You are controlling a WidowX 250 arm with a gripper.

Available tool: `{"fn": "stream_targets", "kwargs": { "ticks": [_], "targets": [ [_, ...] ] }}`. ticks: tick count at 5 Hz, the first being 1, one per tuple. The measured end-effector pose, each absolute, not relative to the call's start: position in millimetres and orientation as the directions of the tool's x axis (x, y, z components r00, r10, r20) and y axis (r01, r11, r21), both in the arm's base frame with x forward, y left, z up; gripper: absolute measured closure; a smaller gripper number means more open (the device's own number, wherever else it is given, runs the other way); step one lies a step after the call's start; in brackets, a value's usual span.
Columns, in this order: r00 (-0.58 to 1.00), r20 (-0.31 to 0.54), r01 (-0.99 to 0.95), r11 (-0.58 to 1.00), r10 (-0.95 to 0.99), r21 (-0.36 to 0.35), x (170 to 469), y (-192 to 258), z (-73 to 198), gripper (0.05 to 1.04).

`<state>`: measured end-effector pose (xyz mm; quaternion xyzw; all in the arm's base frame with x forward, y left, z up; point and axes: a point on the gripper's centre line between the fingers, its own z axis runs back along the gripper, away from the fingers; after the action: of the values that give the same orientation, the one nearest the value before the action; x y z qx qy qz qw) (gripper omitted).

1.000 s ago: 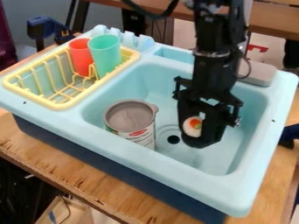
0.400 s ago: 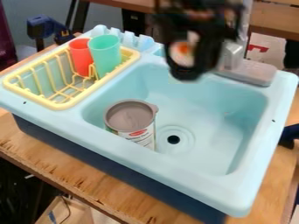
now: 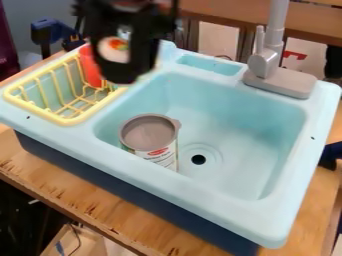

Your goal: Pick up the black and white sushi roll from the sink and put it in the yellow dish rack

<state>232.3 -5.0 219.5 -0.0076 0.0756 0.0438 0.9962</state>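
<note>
The black gripper point(image 3: 120, 71) is over the back left part of the sink, close to the drying rack, and it is clamped on a sushi roll point(image 3: 113, 50). This piece is round and white, with orange and a little green in its middle. Beside the gripper, a red cup point(image 3: 89, 67) stands in the yellow drying rack point(image 3: 69, 120), partly hidden by the arm. In the basin of the light blue sink point(image 3: 200, 189) stands a can point(image 3: 148, 133), upright, near the dark drain point(image 3: 198, 159). The grey faucet point(image 3: 264, 61) rises at the back edge of the sink. The sink rests on a wooden table point(image 3: 63, 192), whose front edge looks rough and chipped. Further behind, there are a blue clamp point(image 3: 50, 31) and a brown wooden surface point(image 3: 210, 11).
</note>
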Motion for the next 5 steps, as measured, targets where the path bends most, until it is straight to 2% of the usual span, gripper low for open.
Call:
{"fn": "stream_targets", "kwargs": {
  "ticks": [1, 2, 5],
  "targets": [
    [0.985, -0.103, -0.138, 0.99, 0.141, 0.027, 225, 25, 220, 0.481],
    [0.985, -0.055, -0.164, 0.986, 0.165, 0.022, 227, 53, 215, 0.48],
    [0.993, -0.058, -0.098, 0.995, 0.098, -0.001, 262, 97, 169, 0.48]
  ]
}}
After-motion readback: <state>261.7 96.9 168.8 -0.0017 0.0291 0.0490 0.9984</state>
